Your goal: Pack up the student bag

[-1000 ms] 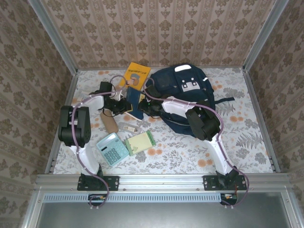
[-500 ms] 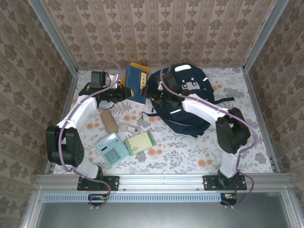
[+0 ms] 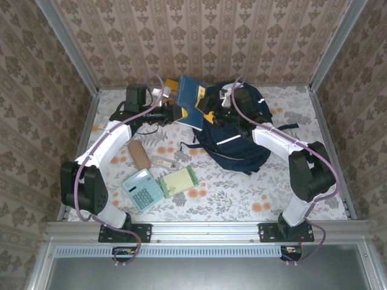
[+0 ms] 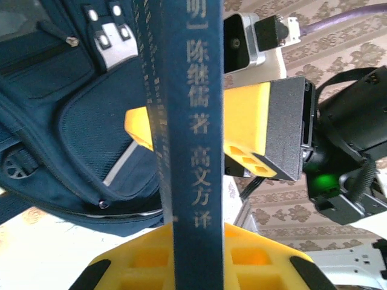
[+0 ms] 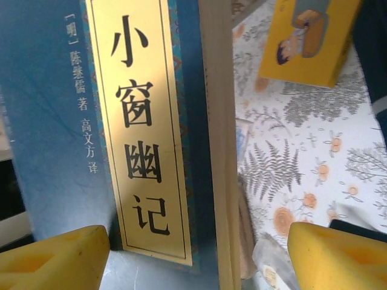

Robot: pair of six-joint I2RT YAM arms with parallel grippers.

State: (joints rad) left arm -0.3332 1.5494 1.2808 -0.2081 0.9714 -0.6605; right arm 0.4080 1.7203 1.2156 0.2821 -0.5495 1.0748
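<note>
L gripper [image 4: 199,261] clamped hard on blue book [image 3: 192,99], pinching it at the spine edge and holding it up off the table [image 3: 290,181], far-centre. Prob so it enters the bag edge-first. Yellow book [image 3: 171,86] sits on the table just behind. R gripper [image 5: 199,257] has its jaws wide apart either side of the same blue book, no squeeze (handoff or steadying, my guess). The student bag [image 3: 242,145] lies on the table just right of the book. Bag mouth is hidden behind book + R gripper, so can't tell if it's open. Book ends are cropped in both wrist cams.
</note>
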